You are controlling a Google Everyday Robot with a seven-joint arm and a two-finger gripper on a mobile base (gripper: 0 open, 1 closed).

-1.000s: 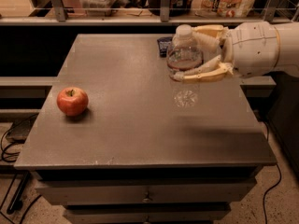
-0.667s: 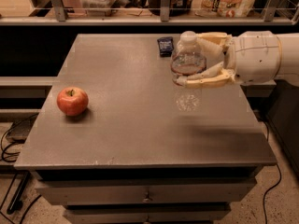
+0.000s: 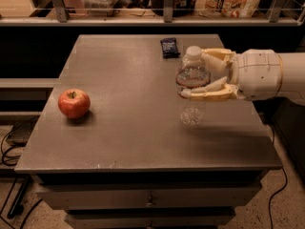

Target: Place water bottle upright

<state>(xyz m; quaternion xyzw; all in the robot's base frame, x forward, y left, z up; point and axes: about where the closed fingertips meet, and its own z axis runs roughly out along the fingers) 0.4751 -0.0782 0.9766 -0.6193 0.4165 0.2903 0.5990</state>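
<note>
- My gripper (image 3: 197,75) reaches in from the right side, above the right half of the table (image 3: 128,70).
- My fingers (image 3: 209,93) are closed around the water bottle (image 3: 191,112). One finger crosses in front at the dark label band and the other sits behind, near the neck.
- The gap between the fingers is only as wide as the bottle, and I have hold of nothing else.
- The bottle is upright in my grip, white cap on top, with the clear crinkled body hanging below my fingers.
- I can't tell whether the bottle's base touches the tabletop or sits just above.
- The bottle is over the right-centre of the table, nearer the right edge than the left.
- An apple (image 3: 74,103) sits on the left part of the table, stem up, well apart from the bottle.
- A small dark packet (image 3: 169,46) lies flat near the far edge of the table, behind the bottle and slightly to its left, not touching it.
- A drawer front with a small knob (image 3: 150,204) shows under the tabletop.
- Cables (image 3: 9,151) lie on the floor to the left of the table.
</note>
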